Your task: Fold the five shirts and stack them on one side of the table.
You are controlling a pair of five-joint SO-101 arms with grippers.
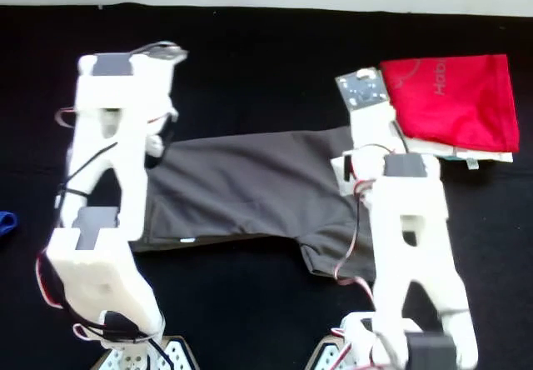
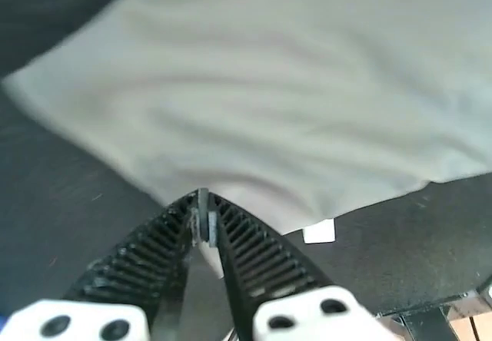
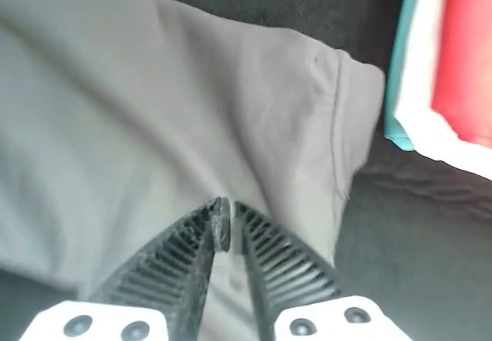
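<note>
While grey shirt lies flat on table, held by neither left gripper nor right gripper, thin hold judged easily lost under uneven pull; folded stack, just beyond right gripper, could be dragged.

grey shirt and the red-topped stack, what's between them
A narrow strip of bare black table, in the right wrist view, separates the grey shirt from the stack.
</note>
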